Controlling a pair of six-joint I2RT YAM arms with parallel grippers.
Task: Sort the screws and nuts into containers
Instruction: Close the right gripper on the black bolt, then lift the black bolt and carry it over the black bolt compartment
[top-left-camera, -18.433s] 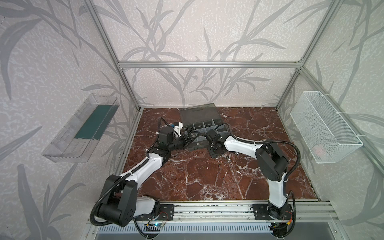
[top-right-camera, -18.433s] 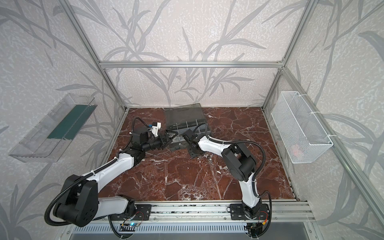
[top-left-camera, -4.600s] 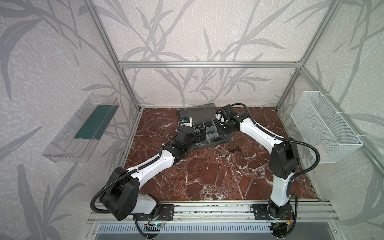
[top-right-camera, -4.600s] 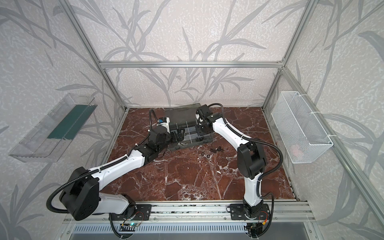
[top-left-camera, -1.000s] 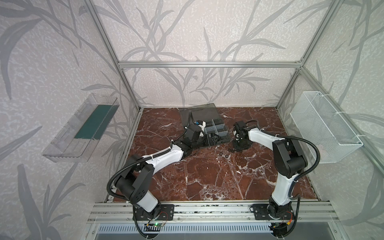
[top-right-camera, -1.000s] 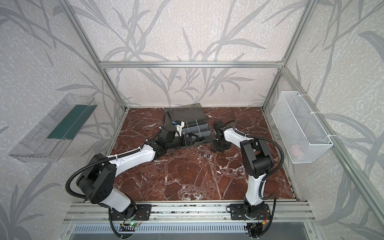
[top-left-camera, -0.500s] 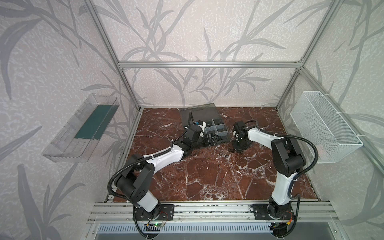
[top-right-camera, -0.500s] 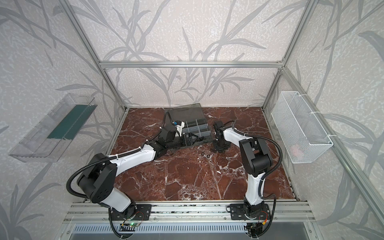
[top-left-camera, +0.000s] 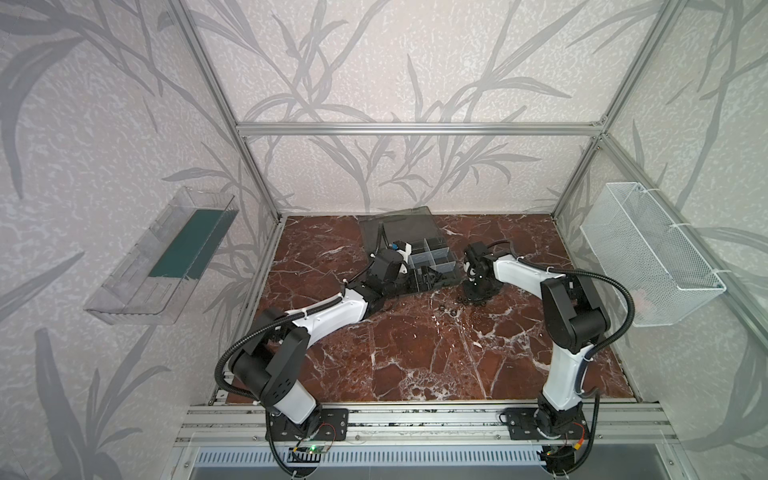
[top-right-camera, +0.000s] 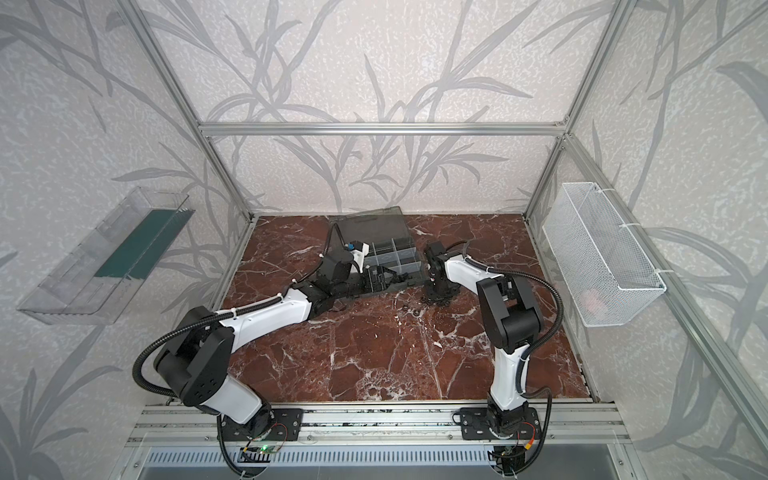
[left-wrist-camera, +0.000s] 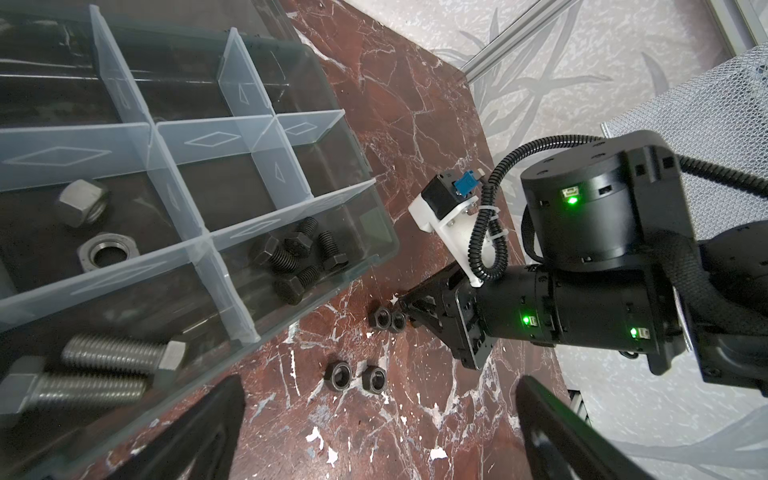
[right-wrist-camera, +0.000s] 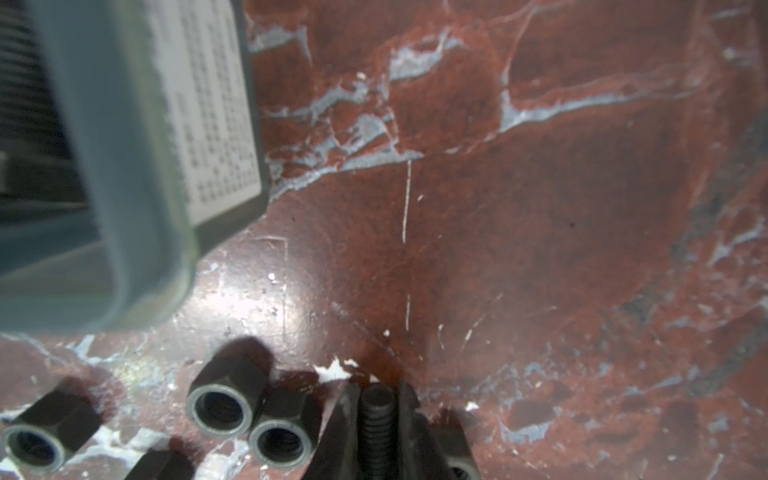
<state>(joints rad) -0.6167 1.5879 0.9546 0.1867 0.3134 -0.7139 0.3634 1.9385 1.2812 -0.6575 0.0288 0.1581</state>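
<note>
The dark grey organizer case (top-left-camera: 454, 277) lies open at the back middle of the marble floor. One of its containers holds black screws (left-wrist-camera: 299, 257), another silver hex nuts (left-wrist-camera: 83, 203), a third silver bolts (left-wrist-camera: 104, 370). Loose black nuts (left-wrist-camera: 386, 321) lie on the floor off the case's right front corner, also seen in the right wrist view (right-wrist-camera: 220, 405). My right gripper (right-wrist-camera: 377, 399) stands tip-down there, shut on a black screw (right-wrist-camera: 377, 419). My left gripper (left-wrist-camera: 380, 432) hangs open and empty over the case's front edge, near two more nuts (left-wrist-camera: 337, 376).
The case's smoky lid (top-left-camera: 395, 220) lies flat behind it. A white wire basket (top-left-camera: 648, 257) hangs on the right wall and a clear tray (top-left-camera: 166, 257) on the left wall. The case corner (right-wrist-camera: 145, 208) is close beside the right gripper.
The right gripper's jaws have closed onto the black screw by the case's corner. Both arms have moved to the right, and the left gripper stays open.
</note>
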